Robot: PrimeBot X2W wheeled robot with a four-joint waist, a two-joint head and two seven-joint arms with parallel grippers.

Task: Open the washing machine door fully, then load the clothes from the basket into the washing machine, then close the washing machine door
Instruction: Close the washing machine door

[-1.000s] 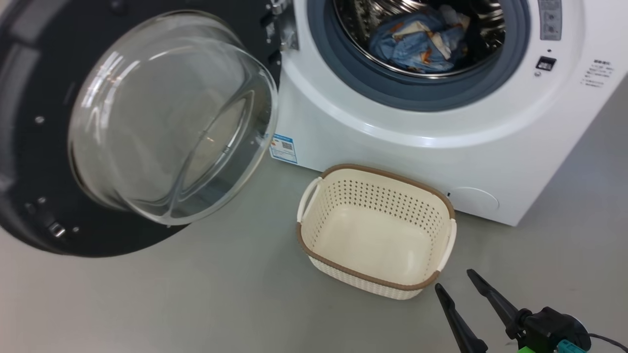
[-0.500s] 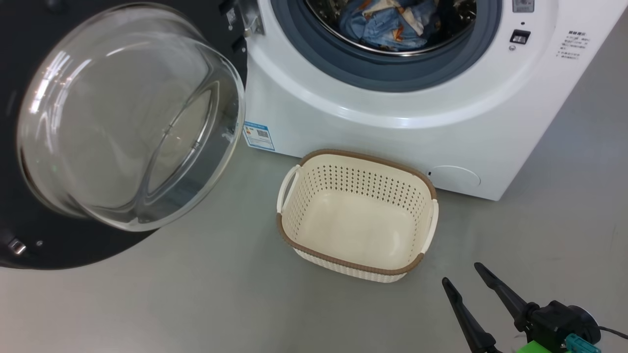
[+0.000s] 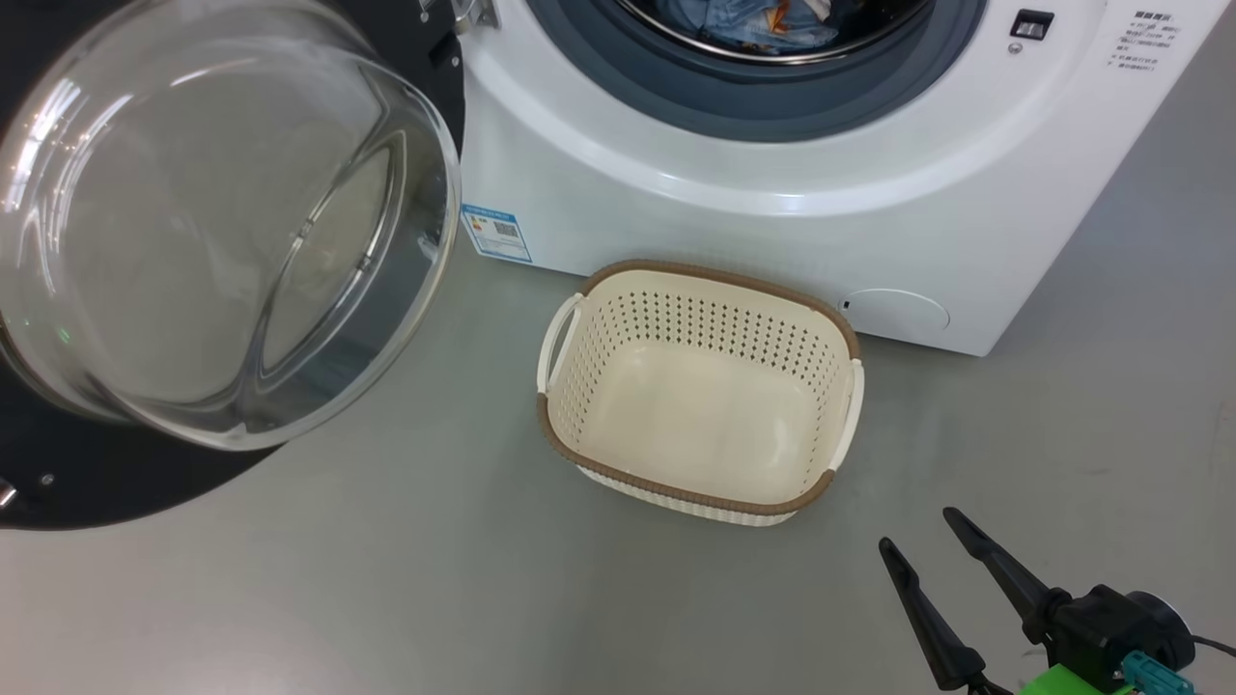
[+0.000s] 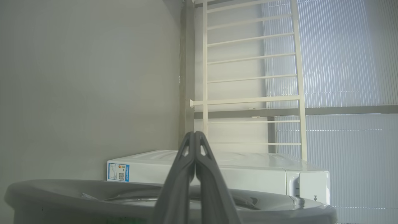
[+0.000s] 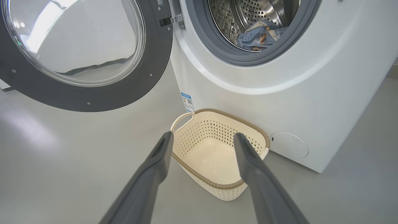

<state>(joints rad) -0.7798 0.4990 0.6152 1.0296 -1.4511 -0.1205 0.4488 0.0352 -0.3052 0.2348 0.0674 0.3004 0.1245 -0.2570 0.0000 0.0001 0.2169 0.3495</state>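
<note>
The washing machine (image 3: 772,222) (image 5: 279,93) stands with its black round door (image 3: 222,232) (image 5: 80,53) swung wide to the left. Light blue clothes (image 3: 763,24) (image 5: 258,39) lie inside the steel drum. The cream basket (image 3: 700,391) (image 5: 217,152) sits on the floor before the machine with nothing in it. My right gripper (image 3: 922,531) (image 5: 202,137) hovers open, low and right of the basket, holding nothing. My left gripper (image 4: 195,134) is shut with nothing between its fingers, pointing over the door's edge (image 4: 155,199) toward the machine's side (image 4: 217,171).
Grey floor (image 3: 435,579) spreads around the basket and under the door. A blue label (image 3: 495,232) marks the machine's lower left front. In the left wrist view a cream railing (image 4: 248,77) and a ribbed window panel (image 4: 342,62) lie behind the machine.
The head camera has tilted down, so the machine, door and basket have slid up the picture. The right gripper stays open at the lower right.
</note>
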